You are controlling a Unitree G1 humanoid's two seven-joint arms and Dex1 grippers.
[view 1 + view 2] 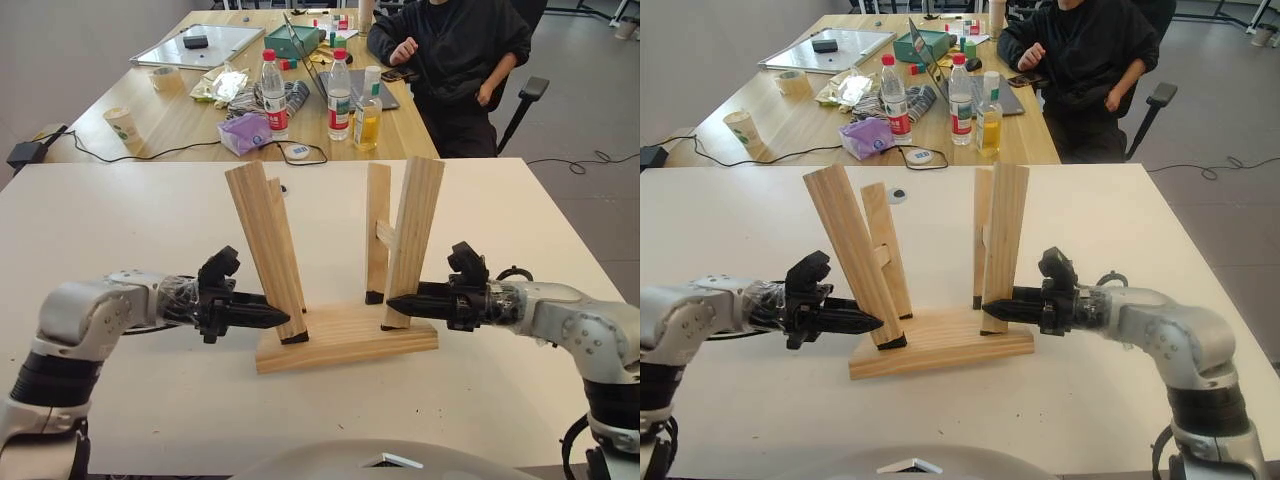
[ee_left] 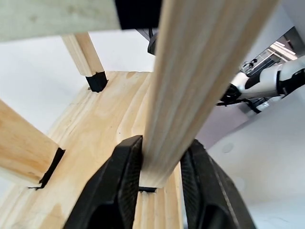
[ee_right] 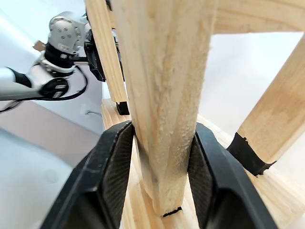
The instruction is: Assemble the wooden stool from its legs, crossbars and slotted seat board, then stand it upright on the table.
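Observation:
The stool stands upside down on the white table (image 1: 100,220): its seat board (image 1: 345,345) lies flat and the legs point up. My left gripper (image 1: 283,316) is shut on the front-left leg (image 1: 262,235) just above the board; the left wrist view shows both fingers (image 2: 119,191) pressing that leg (image 2: 190,95). My right gripper (image 1: 392,302) is shut on the front-right leg (image 1: 415,235) near its base, its pads (image 3: 116,171) clamping the leg (image 3: 162,95). Two back legs (image 1: 377,225) stand behind, with a short crossbar (image 1: 385,234) between the right pair.
Behind the white table is a wooden table (image 1: 180,120) with bottles (image 1: 339,95), a paper cup (image 1: 122,124), a tape roll and cables. A person sits at its far right. Bare table surface lies on both sides of the stool and in front of it.

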